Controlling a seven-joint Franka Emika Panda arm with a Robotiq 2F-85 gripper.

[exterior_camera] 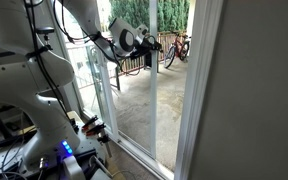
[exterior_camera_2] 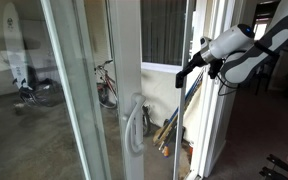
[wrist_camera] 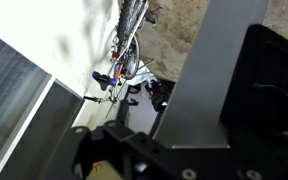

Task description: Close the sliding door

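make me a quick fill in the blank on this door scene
The sliding door has a panel of clear ___. Its handle is coloured ___. The gripper has ___ fingers. Parked outside beyond the glass is a ___.
Missing words: glass; white; black; bicycle.

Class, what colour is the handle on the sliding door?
White; the sliding door handle shows best in an exterior view.
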